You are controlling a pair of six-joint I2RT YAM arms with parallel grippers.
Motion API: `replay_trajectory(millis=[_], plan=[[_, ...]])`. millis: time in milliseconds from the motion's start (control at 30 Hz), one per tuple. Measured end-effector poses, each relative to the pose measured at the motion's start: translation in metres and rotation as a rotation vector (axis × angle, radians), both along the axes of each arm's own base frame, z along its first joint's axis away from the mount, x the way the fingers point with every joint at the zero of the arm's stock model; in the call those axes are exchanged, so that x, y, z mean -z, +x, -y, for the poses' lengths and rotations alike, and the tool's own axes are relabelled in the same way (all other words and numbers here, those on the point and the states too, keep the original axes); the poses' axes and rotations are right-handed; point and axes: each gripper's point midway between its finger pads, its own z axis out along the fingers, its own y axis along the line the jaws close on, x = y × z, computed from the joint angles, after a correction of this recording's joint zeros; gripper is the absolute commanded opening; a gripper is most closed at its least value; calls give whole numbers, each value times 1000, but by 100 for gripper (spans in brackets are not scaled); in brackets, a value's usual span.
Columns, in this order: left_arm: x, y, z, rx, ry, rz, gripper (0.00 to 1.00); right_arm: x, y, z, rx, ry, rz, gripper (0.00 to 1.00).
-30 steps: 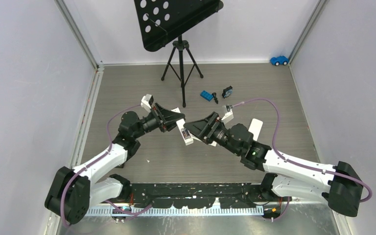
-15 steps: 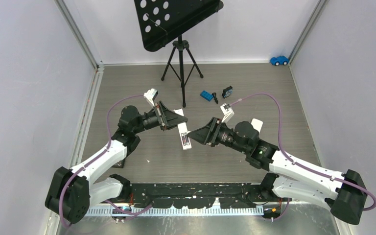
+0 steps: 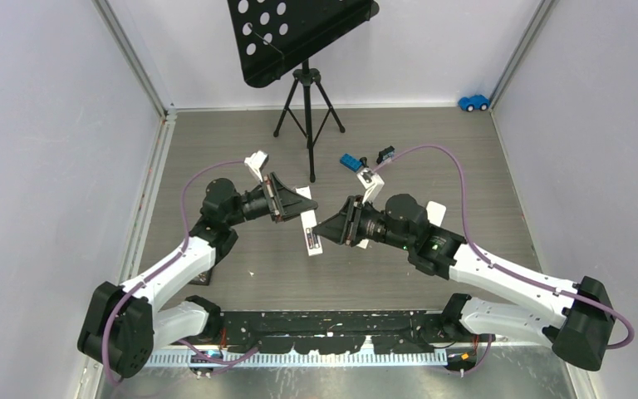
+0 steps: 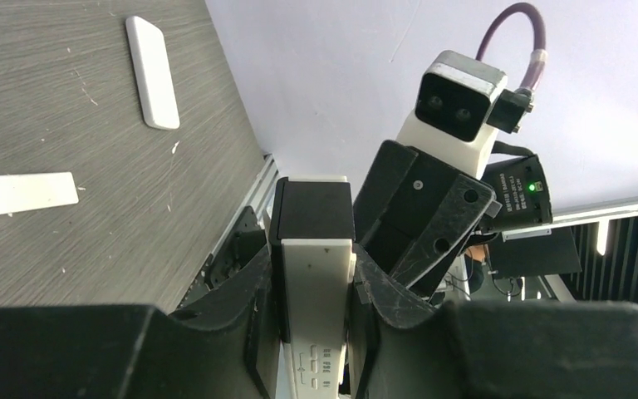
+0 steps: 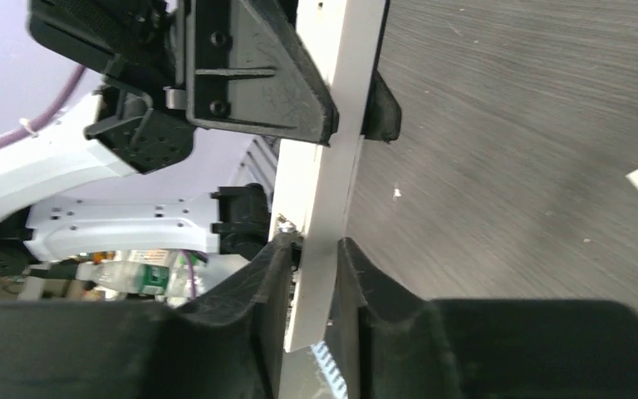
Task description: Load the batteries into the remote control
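Observation:
The white remote control (image 3: 310, 233) hangs above the table between both arms. My left gripper (image 3: 293, 208) is shut on its upper part, its fingers (image 4: 390, 287) pressed to both long sides of the remote control (image 4: 316, 283). My right gripper (image 3: 321, 232) is shut on the lower end, the remote control (image 5: 332, 166) edge-on between its fingers (image 5: 357, 274). A small metal contact (image 5: 287, 223) shows on the remote beside the right gripper's left finger. The left gripper (image 5: 349, 108) shows above it in the right wrist view. I cannot make out the batteries in any view.
A white oblong piece (image 3: 434, 214) lies right of the right wrist, and a flat white strip (image 4: 17, 193) lies on the table. Behind the arms lie a blue brick (image 3: 350, 161) and a black-and-blue block (image 3: 385, 153). A music stand tripod (image 3: 307, 108) and a blue toy car (image 3: 473, 102) stand at the back.
My right gripper moved left onto the remote's lower end and closed on it. The left gripper kept its hold and shifted slightly sideways.

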Motion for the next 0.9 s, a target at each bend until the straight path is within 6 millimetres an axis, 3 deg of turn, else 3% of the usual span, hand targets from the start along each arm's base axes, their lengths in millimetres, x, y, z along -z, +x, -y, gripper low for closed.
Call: replay_trajectory(millis=[100, 167, 367, 500, 700, 900], plan=[[3, 1, 0, -8, 11, -7, 0, 5, 1, 2, 0, -50, -2, 70], [10, 6, -1, -33, 37, -18, 0, 9, 1, 5, 6, -82, -5, 76], [47, 26, -11, -173, 159, -114, 0, 6, 9, 11, 36, -154, 37, 77], [64, 34, -19, -247, 213, -166, 0, 4, 22, 0, 59, -246, 91, 77], [81, 42, -28, -323, 273, -213, 1, 34, 33, -16, 52, -450, 146, 77], [86, 46, -31, -356, 286, -229, 4, 60, 40, -21, 12, -593, 175, 74]])
